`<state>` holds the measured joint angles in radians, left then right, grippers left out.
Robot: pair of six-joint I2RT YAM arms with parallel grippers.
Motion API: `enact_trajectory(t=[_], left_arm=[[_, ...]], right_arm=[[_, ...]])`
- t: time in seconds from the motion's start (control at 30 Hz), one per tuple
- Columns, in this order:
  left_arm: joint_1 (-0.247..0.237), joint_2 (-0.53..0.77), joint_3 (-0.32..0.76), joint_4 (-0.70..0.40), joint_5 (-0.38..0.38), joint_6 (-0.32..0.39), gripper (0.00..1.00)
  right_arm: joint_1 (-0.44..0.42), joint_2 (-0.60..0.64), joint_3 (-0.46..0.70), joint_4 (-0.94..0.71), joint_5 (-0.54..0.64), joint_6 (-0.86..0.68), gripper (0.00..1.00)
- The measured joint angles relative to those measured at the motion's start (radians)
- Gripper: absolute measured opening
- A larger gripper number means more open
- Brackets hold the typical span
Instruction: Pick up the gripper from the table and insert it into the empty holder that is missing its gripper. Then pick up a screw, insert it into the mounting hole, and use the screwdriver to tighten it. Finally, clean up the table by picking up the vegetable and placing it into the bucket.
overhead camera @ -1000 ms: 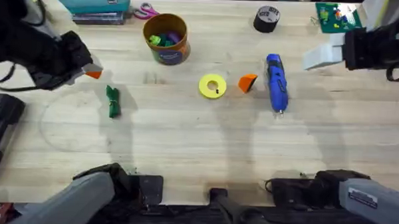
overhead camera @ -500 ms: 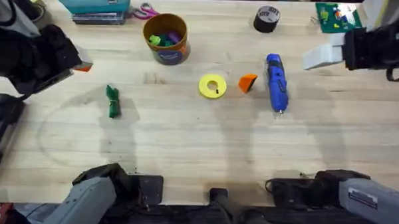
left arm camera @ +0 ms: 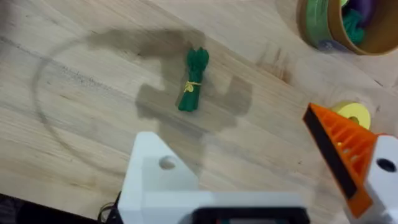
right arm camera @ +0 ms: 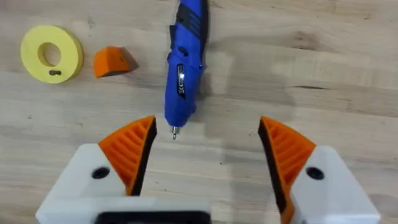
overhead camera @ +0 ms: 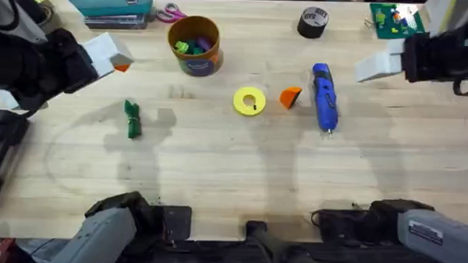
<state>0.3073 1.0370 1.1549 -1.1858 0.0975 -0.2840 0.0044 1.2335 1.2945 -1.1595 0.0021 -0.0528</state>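
Left end effector (overhead camera: 108, 55) has turned, its white fingers now unhidden.

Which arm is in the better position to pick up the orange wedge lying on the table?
Probably the right: its gripper is open, facing the table by the screwdriver. The left gripper lacks one orange pad and is over the vegetable.

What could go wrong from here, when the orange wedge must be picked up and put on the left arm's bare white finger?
1. The orange wedge lies close between the yellow disc and the blue screwdriver; a pincer reaching for it may knock either.
2. The left pincer has a pad on one finger only; its bare white holder has a small hole, so alignment must be exact.
3. The right pincer hangs open over the screwdriver's tip, not the wedge.
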Motion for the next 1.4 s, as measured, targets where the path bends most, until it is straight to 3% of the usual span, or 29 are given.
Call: enact_trajectory(t=[0.27,0.63,1.0,1.17,1.4], left_arm=[[0.000,0.000,0.000,0.057,0.044,0.047,0.985],[-0.006,0.000,0.010,0.275,0.240,0.275,0.985],[-0.155,0.011,0.012,0.582,0.290,0.373,0.985],[-0.246,0.071,0.021,0.626,0.302,0.502,0.985],[-0.316,0.200,0.021,0.654,0.305,0.570,0.985]], right_arm=[[0.000,0.000,0.000,0.000,0.000,0.000,0.996],[0.000,0.000,0.000,0.000,0.000,0.000,0.996],[0.000,0.000,0.000,0.000,0.000,0.000,0.997],[0.000,0.000,0.000,0.000,0.000,0.000,0.996],[0.000,0.000,0.000,0.000,0.000,0.000,0.996]])
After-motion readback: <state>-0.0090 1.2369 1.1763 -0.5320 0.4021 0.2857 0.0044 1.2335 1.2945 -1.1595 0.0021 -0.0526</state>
